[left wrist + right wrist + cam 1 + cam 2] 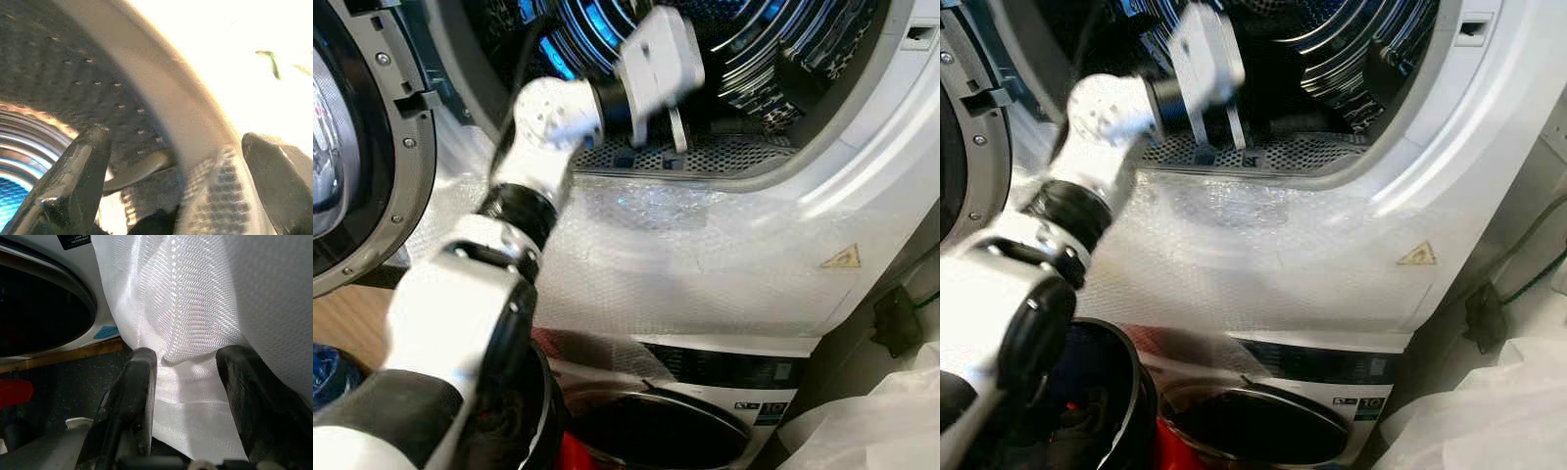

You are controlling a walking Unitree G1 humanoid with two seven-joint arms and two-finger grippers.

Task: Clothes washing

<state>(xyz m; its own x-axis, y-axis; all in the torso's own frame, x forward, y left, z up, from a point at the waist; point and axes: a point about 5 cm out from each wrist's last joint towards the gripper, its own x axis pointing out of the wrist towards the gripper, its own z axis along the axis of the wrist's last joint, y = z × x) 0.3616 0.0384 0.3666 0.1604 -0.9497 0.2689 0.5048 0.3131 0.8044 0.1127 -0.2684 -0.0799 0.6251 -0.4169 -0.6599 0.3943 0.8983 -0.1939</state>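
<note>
The white left arm [524, 186] is extended from 7 o'clock into the upper machine's blue-lit ribbed metal drum [724, 49]. Its white wrist block [661, 59] is seen above the perforated grey lip [705, 155] at the drum mouth. An open round grey-rimmed door [357, 147] is seen at 9 o'clock, a yellow triangular warning sticker [842, 258] at 4 o'clock, and a lower machine's dark round door [656, 426] at 6 o'clock.

The upper machine's drum [783, 59] stands open and roomy, and the left gripper [171, 196] reaches in over its perforated rim [724, 155]. The open door [352, 157] crowds the left side; white mesh fabric [205, 308] presses against the right gripper [190, 382].
</note>
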